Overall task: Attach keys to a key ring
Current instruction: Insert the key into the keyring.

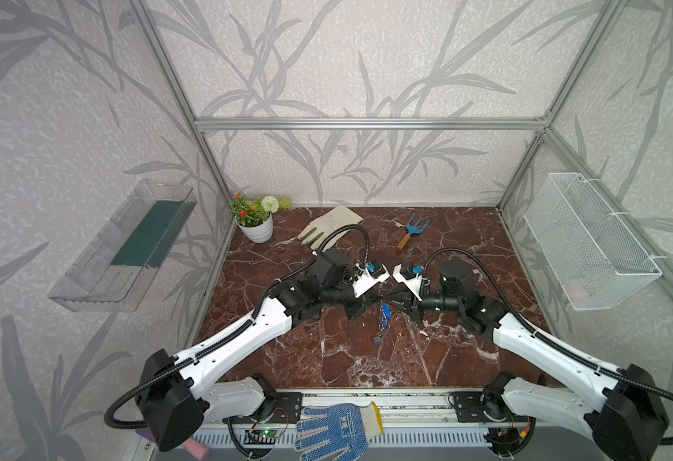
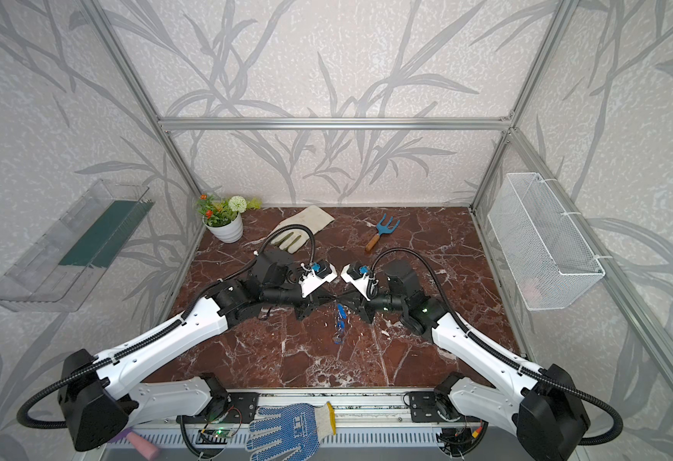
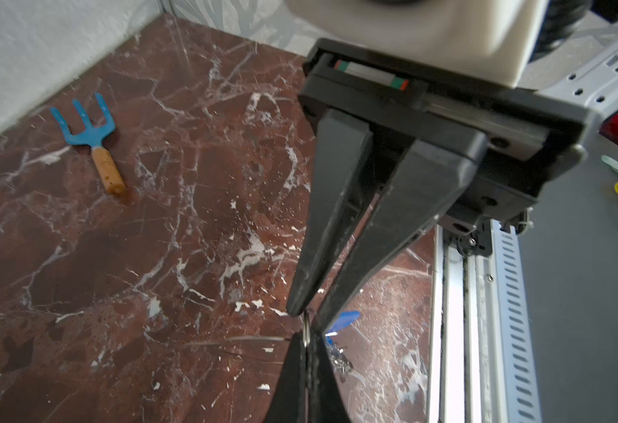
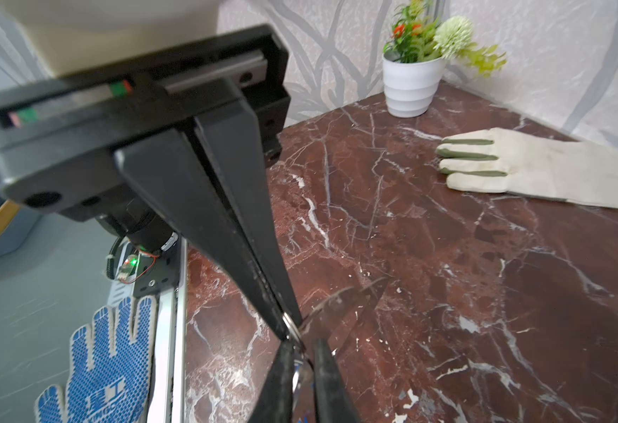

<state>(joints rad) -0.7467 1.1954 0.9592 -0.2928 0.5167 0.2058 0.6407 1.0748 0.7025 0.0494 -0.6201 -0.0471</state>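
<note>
Three leaf-papered walls [image 1: 367,60] are set round red marble worktop [image 1: 327,359] w/ white veins; left gripper [image 3: 302,313] clamped tight, right gripper [image 4: 290,327] nearly closed.

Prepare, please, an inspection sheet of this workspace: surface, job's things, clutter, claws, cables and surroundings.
surface: red-brown marble tabletop with white veins.
job's things: tiny bright-blue plastic key tags below the claw tips; thin silver-grey metal plate at the tips, blurred.
clutter: white fabric work glove, blue hand fork with wooden handle and white pot of artificial flowers near the back wall; blue-dotted knit glove on the front rail.
claws: left claw shut; right claw nearly closed, grip unclear; tips meet at one small silver wire ring.
cables: black corrugated hoses arch above both wrists.
surroundings: clear plastic shelf on one side wall, white wire-mesh basket on the opposite one.
</note>
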